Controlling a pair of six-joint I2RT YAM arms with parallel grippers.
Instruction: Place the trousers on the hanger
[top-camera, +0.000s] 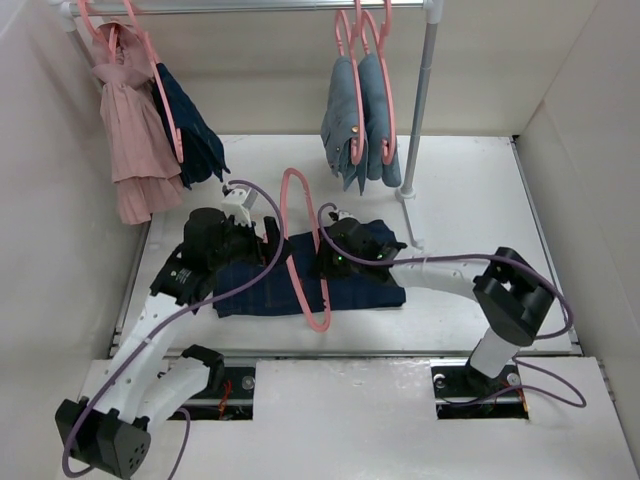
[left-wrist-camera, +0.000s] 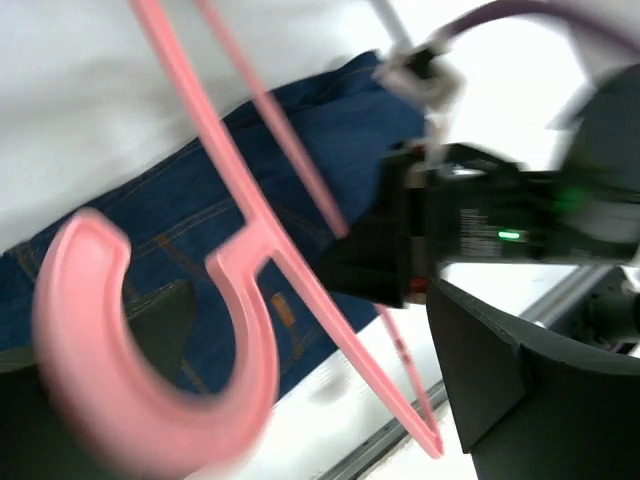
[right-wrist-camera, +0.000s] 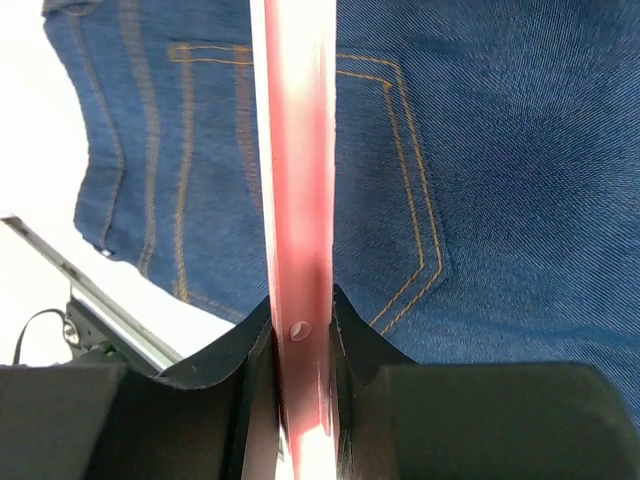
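Trousers (top-camera: 352, 287) flat on surface (top-camera: 480, 200), hanger (top-camera: 296, 255) across them.
We record: right tool (right-wrist-camera: 300, 322) pinches hanger; left tool (top-camera: 268, 236) spread near hook.

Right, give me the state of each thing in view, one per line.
Trousers: folded flat on the table.
Hanger: across the trousers, clamped.
Right gripper: shut on the hanger.
Left gripper: open around the hanger.
Pale jeans: hanging on the rail.
Pink garment: hanging.
Navy garment: hanging.
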